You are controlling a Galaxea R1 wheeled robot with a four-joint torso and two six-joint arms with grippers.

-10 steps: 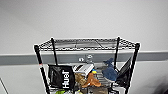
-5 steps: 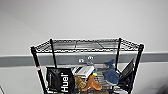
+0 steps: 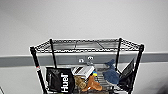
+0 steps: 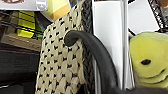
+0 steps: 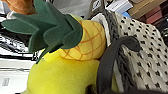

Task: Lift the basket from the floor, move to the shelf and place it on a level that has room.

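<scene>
Head view: the shelf [image 3: 86, 66] is standing straight ahead against a pale wall, its top level [image 3: 86, 45] lying bare while the tier below is carrying a black bag [image 3: 60, 81], a box [image 3: 83, 71], a brown toy [image 3: 92, 83] and a blue plush toy. Judged from this, the robot is already facing the shelf with a free level in front of it, so the drive appears close to done.

Wrist views: the basket [image 4: 61, 60] is showing very close to both wrist cameras, its cream lattice side, dark braided rim and the gripper's dark curved finger [image 4: 95, 57] large in the left wrist view, the other gripper's finger large in the right. Shelf contents, not floor, are appearing behind it, which suggests the basket is being carried at shelf height, one arm at each end. A yellow plush [image 4: 150, 60] and a plush pineapple [image 5: 82, 42] are lying against the rim, apparently inside. Setting the basket on a level is not yet done.

Arm pose: each wrist is sitting at the basket's rim, camera looking along the basket's end. Both grippers are holding something, most likely the handles.
</scene>
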